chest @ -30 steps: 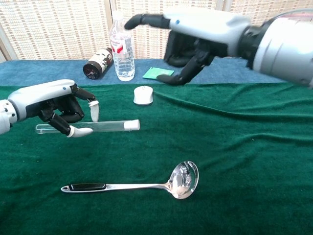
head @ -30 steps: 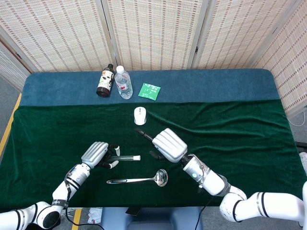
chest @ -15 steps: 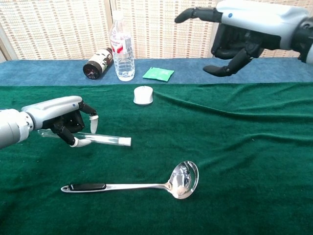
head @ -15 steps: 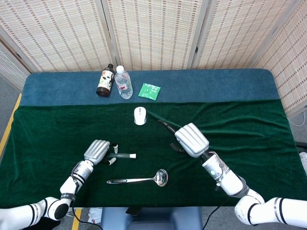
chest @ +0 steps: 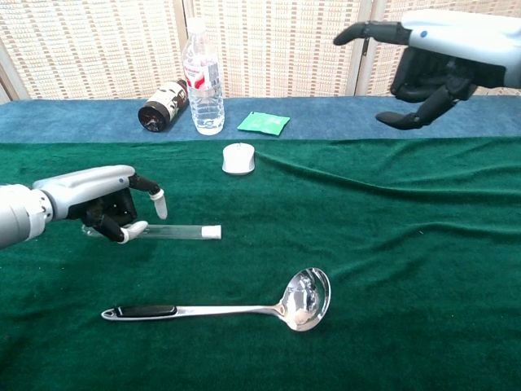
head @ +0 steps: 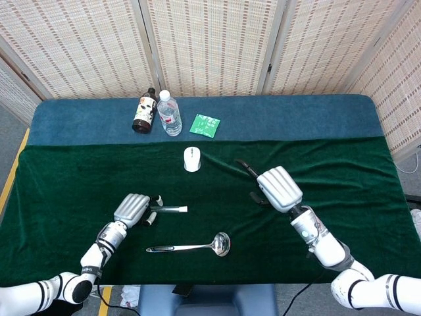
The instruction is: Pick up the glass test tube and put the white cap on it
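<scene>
Woven cane screens stand behind a tabletop (head: 342, 164) draped in green and blue cloth. From the head view, the left hand (head: 132, 210) grips a glass test tube (head: 170, 209) lying level near the front left, its white cap (head: 183, 209) already on the end pointing toward the centre. The right hand (head: 277, 187), open and empty, has pulled back to the right since a second ago. A ladle (head: 191, 246) lies just in front; a white mouse (head: 191, 158), two bottles and a green packet sit further back.

From the chest view, the tube (chest: 175, 232) has sunk low, at or just above the cloth (contact cannot be told), with the left hand (chest: 102, 202) curled round its closed end. The right hand (chest: 431, 53) hovers high, fingers apart. Capping looks finished; setting down seems all that remains.
</scene>
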You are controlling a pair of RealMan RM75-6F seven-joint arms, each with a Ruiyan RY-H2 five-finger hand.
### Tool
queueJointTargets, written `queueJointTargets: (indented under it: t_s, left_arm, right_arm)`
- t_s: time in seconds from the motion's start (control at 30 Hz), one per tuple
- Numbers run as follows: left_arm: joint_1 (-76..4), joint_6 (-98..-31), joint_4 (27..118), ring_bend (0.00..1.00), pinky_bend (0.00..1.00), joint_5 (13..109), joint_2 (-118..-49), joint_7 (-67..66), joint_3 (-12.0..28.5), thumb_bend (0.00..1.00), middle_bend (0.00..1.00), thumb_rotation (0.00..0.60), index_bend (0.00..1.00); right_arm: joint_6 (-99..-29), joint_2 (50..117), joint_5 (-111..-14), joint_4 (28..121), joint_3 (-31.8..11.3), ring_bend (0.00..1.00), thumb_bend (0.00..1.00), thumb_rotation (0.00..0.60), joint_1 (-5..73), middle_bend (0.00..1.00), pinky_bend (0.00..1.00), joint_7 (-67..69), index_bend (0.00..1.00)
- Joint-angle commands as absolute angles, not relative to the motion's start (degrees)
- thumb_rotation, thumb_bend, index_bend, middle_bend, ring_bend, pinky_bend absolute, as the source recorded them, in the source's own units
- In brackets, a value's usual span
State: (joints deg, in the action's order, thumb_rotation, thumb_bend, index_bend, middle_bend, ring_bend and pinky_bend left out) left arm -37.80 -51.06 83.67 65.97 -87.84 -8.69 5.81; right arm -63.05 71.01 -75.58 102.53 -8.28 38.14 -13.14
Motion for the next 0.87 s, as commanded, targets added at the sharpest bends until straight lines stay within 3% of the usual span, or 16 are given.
queueJointTargets:
  t_s: [0.03,0.1,0.2,0.27,0.33,0.43,0.5,0.53,0.63,0.87]
  left_arm:
    - [-36.78,-52.13,86.88,0.87,0.88,66.49,-84.66,-8.81,5.31,0.54,0.97,0.6,0.33]
    - [-35.55,-54.5,88.84,0.82,0.88,67.52,-82.6,-8.76,5.15,0.54,0.93,0.6,0.32]
    - [-32.44,-60.88,91.74,0.7,0.82,69.76,-78.77,-9.38,4.87,0.54,0.78,0.6,0.31]
    - [-30.5,-64.61,93.0,0.6,0.7,70.62,-76.73,-10.16,4.71,0.54,0.65,0.6,0.32]
    - [-28.59,-68.14,93.93,0.5,0.57,71.43,-74.87,-11.08,4.49,0.54,0.55,0.6,0.32]
    - [-26.97,-70.67,94.75,0.35,0.38,71.84,-73.31,-11.74,4.24,0.51,0.41,0.6,0.31]
    - [-25.15,-73.32,95.48,0.27,0.28,72.32,-71.61,-12.19,3.87,0.5,0.33,0.6,0.3]
    - [-22.85,-76.4,95.85,0.23,0.24,72.4,-69.72,-12.4,3.35,0.48,0.29,0.6,0.29]
    - [-19.4,-80.19,97.39,0.17,0.16,74.19,-66.97,-11.72,1.74,0.46,0.22,0.6,0.26]
    - [-12.94,-86.63,99.44,0.14,0.08,78.23,-65.24,-10.87,-1.61,0.44,0.2,0.6,0.24]
  right_arm:
    - [-64.0,69.62,-74.82,101.74,-7.44,1.0,0.43,0.6,36.56,0.97,1.0,-13.73,0.06]
    - [-65.07,68.57,-74.64,101.29,-6.7,1.0,0.43,0.6,35.16,0.95,1.0,-14.18,0.06]
    - [-67.17,66.3,-74.03,100.42,-5.09,0.97,0.43,0.6,32.1,0.8,0.92,-14.68,0.06]
    - [-68.55,65.28,-73.94,99.92,-4.24,0.82,0.43,0.6,30.32,0.61,0.79,-14.73,0.06]
    - [-70.38,64.64,-74.45,99.25,-3.52,0.52,0.43,0.6,28.49,0.37,0.54,-14.27,0.06]
    - [-72.07,64.35,-75.44,98.32,-2.84,0.22,0.43,0.6,26.87,0.13,0.23,-13.49,0.03]
    - [-73.62,63.84,-76.31,97.35,-2.01,0.06,0.43,0.6,25.07,0.03,0.07,-12.24,0.01]
    - [-75.04,63.01,-76.45,96.47,-0.73,0.01,0.43,0.6,22.88,0.0,0.01,-11.09,0.0]
    - [-78.81,62.75,-78.55,94.54,0.5,0.0,0.43,0.6,19.37,0.0,0.0,-7.98,0.0]
    - [-85.05,63.93,-79.85,90.98,1.2,0.0,0.43,0.6,12.94,0.0,0.0,-1.85,0.0]
